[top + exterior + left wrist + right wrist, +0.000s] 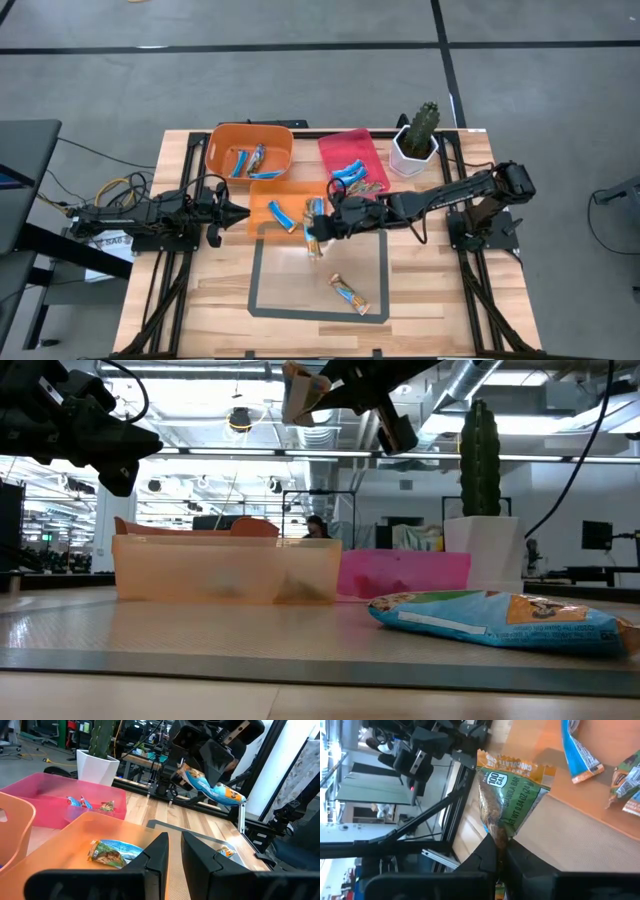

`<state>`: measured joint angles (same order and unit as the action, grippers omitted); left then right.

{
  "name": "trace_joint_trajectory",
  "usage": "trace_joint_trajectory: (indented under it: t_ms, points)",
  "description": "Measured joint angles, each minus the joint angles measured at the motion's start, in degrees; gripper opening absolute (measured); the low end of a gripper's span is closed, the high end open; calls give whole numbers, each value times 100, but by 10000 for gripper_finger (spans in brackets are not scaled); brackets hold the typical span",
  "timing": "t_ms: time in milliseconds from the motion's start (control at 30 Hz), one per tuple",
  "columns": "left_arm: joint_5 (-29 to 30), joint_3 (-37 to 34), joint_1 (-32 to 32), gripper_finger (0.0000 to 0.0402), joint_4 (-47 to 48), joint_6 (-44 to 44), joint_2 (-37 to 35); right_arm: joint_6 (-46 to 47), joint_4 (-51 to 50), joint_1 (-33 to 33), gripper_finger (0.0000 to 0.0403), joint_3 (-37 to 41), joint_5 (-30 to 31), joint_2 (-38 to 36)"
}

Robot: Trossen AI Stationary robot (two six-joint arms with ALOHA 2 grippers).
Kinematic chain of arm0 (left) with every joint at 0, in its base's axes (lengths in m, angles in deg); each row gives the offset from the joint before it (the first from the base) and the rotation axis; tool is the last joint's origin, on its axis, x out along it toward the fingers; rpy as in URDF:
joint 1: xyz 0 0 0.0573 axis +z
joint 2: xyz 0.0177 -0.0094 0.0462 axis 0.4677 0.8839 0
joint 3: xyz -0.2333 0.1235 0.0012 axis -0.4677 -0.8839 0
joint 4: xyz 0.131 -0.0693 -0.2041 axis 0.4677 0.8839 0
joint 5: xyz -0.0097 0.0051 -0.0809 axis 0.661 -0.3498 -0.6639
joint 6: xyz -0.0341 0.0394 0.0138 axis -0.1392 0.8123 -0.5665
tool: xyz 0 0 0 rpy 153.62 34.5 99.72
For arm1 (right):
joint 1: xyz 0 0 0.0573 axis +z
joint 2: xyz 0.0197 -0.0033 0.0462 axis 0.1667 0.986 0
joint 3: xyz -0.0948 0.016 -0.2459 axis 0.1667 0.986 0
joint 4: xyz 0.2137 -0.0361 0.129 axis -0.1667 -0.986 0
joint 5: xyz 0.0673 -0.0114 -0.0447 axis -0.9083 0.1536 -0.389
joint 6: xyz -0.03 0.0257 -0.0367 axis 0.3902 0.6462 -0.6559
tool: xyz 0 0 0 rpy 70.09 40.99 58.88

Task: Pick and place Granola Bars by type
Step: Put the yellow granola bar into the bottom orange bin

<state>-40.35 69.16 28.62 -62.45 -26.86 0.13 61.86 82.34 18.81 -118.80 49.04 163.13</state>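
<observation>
My right gripper [326, 228] hangs over the near right corner of the flat orange tray [262, 228], shut on a green-and-tan granola bar [507, 795], which also shows high up in the low view [300, 390]. A second multicoloured bar [350, 293] lies flat on the table inside the taped rectangle. Blue-wrapped bars lie in the orange tray [281, 215], the deeper orange bin [240, 162] and the pink bin [350, 172]. My left gripper [172, 852] waits level at the tray's left side, its fingers a narrow gap apart with nothing between them. My right gripper pinches the middle of the bar's wrapper [496, 836] between its two fingers. The fingers come from the table's right side, slanting down. The bar sticks out beyond the fingertips, lifted clear of the tray and the table.
A cactus in a white pot [415, 142] stands at the far right, beside the pink bin [335, 148]. The deeper orange bin [285, 140] stands behind the tray. A dark tape rectangle [254, 285] marks the table's near middle.
</observation>
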Motion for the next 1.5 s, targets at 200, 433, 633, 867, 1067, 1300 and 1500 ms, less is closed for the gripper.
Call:
trace_joint_trajectory:
  t_ms: [200,433,633,867,1067,1300,1500]
  points:
    - [0,0,-2,44,1,0,0,2,-128,-59,1,-2,-4,0]
    - [0,0,0,44,2,0,-1,-262,-847,-374,1,-721,-111,428]
    - [0,0,-2,44,0,0,-2,-305,-1408,-785,1,-1419,-393,1015]
    - [0,0,0,44,0,0,0,-318,-2044,-1115,1,-2263,-466,1742]
    - [4,0,-1,44,2,0,-2,-398,-2287,-1309,1,-2708,-465,2135]
    - [1,0,-1,44,1,0,-2,-402,-2567,-1434,1,-2732,-170,2118]
    - [0,0,-2,44,2,0,-2,-341,-2770,-1471,1,-2730,-180,2118]
